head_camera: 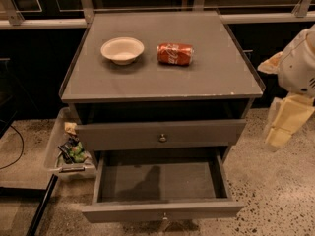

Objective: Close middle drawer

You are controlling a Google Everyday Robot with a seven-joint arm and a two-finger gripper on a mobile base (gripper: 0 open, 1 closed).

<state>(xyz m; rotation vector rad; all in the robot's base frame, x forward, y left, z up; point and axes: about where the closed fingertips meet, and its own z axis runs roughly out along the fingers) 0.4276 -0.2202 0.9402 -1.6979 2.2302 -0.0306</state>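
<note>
Gripper [283,127], cream plastic, open; lower left of it, well apart, the grey wooden middle drawer [162,183] stands pulled out, shallow box exposed, brass knob [164,215] centred.

From above and in front: a grey wooden cabinet with a flat grey top [162,82]. Toward the back of that top, a white round paper bowl [122,49], upright. Just right of it and apart, a red metal soda can [175,53] lying on its side. Under the top, a slim grey drawer front [123,135] with a small round knob [162,137]. Below it, the grey wooden middle drawer [128,212], pulled well out, shallow grey box open to view. At the right edge, the cream-coloured gripper [286,124] under a white arm housing [300,65], beside the cabinet's right front corner, touching neither drawer. Left of the cabinet, a clear plastic bin [51,156] holding crumpled packets.
</note>
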